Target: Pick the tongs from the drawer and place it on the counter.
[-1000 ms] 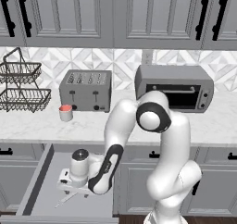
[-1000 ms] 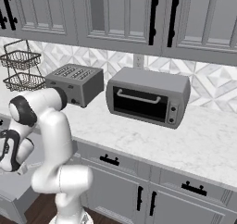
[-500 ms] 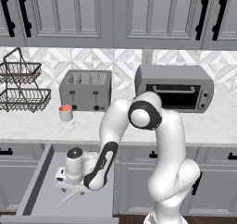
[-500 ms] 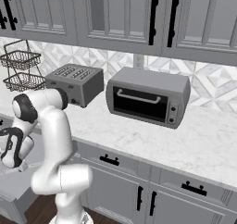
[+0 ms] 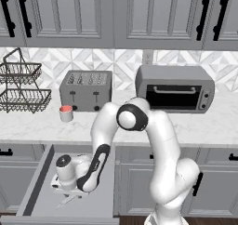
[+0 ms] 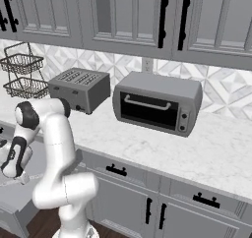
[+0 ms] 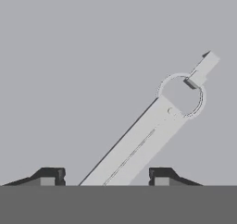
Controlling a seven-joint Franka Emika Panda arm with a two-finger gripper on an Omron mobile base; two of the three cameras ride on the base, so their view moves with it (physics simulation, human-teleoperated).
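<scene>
The tongs [image 7: 139, 140] are a pale silver strip with a ring at the far end, lying flat on the grey floor of the open drawer [image 5: 36, 188]. My gripper [image 7: 106, 177] is low inside the drawer and straddles the tongs' near end. Its jaws stand partly narrowed, with a small gap left on each side of the strip. From the left base view the hand hangs over the drawer with the gripper [image 5: 66, 190] pointing down, and the tongs [image 5: 69, 201] poke out beneath it. The white marble counter [image 5: 42, 126] runs above the drawer.
On the counter stand a toaster [image 5: 86, 90], a toaster oven [image 5: 175, 89], a small red cup [image 5: 66, 113] and a wire basket rack [image 5: 21, 87]. Closed cabinet fronts with black handles [image 6: 116, 170] flank the drawer.
The hand has sunk lower into the drawer and shifted a little left, down over the tongs. The jaws have come closer together around the strip.
</scene>
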